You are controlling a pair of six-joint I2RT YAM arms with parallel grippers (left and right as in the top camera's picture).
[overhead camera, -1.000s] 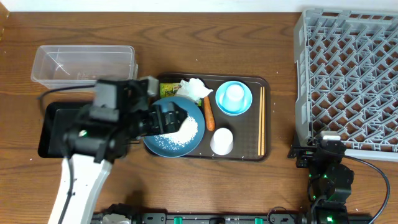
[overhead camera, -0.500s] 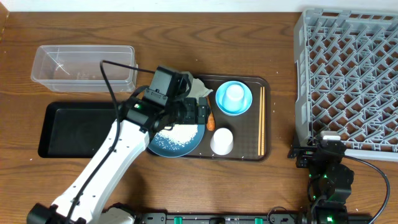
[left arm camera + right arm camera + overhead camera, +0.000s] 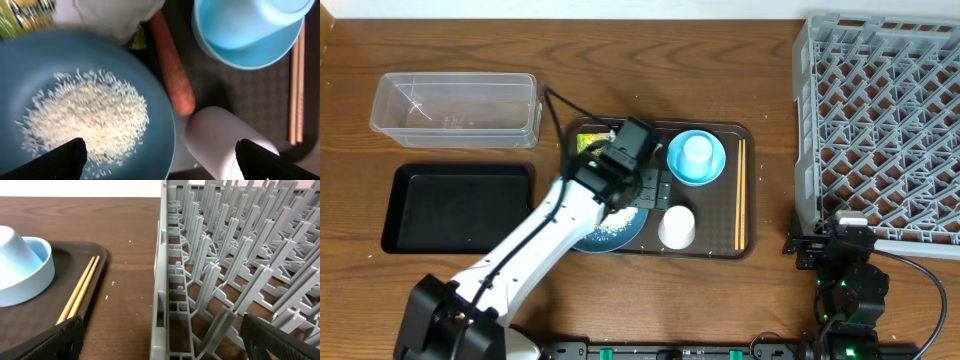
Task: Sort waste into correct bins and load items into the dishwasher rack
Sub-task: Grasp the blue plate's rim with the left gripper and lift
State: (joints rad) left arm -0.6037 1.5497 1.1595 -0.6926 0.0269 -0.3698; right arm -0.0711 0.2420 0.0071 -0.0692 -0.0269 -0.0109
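Hovering with left gripper spread wide, empty, over small smooth orange carrot lying mid dark brown serving tray between rice-strewn dark blue round plate and light blue bowl; right gripper likewise released.

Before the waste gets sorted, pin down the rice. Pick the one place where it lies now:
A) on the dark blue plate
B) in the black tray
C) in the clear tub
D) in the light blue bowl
A: the left wrist view shows the loose white rice spread on the dark blue plate, and from overhead the clear tub and the black tray show no rice.
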